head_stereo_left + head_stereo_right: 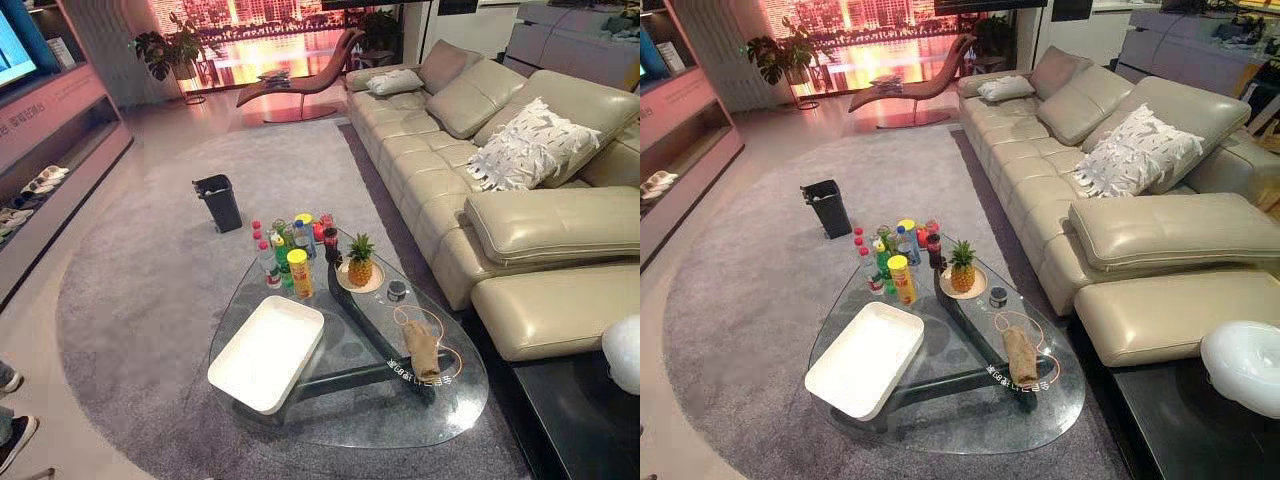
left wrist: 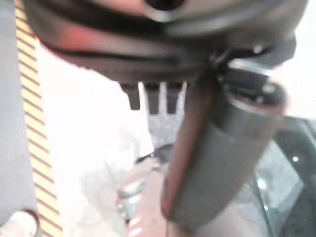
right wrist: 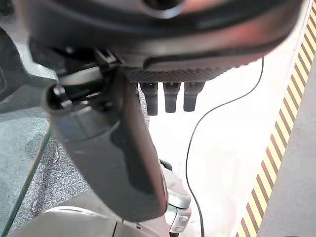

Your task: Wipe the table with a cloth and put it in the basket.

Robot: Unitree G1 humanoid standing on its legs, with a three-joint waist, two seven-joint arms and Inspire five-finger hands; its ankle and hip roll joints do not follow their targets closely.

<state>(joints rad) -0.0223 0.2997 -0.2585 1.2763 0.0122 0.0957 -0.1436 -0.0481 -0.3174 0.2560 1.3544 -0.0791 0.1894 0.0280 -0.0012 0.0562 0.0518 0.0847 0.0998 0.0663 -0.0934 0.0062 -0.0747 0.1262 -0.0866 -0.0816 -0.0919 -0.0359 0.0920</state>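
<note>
Hanging left hand & right hand slack-fingered, empty, cloth far ahead of both; prob. risking knocking bottles beyond it when wiping.

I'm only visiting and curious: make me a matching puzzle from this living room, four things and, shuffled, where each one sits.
1 cloth
2 white tray
3 pineapple
4 black bin

A on a small plate
B on the carpet, beyond the glass table
C on the glass table, sofa side
D on the glass table, left side, empty

Pairs: 1-C, 2-D, 3-A, 4-B
</note>
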